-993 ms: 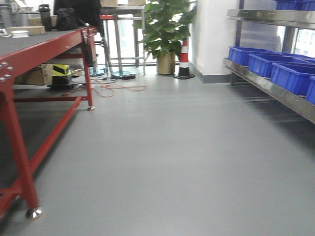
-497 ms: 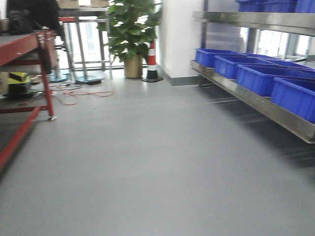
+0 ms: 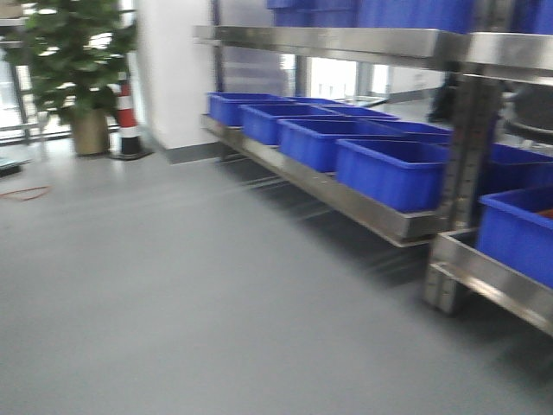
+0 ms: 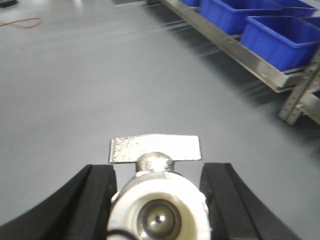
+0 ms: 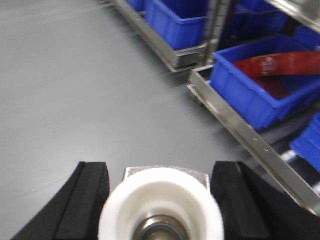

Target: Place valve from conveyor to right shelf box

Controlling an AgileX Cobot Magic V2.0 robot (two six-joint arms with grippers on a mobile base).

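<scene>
Left gripper (image 4: 159, 172) seems clamped on a valve (image 4: 157, 202), right gripper (image 5: 160, 172) on another valve (image 5: 160, 200) (both cropped below).

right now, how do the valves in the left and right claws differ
The left valve shows a wide flat silver handle above its white end; the right valve shows only a narrow metal edge there. The left valve's bore shows a shiny ball; the right valve's is cut off by the frame. Both have white ends.

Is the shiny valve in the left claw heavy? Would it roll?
Probably heavy for its size: the valve looks like solid metal. Its round white end might roll, but the flat handle would likely stop it. Its smooth surface could slip in the left gripper.
</scene>
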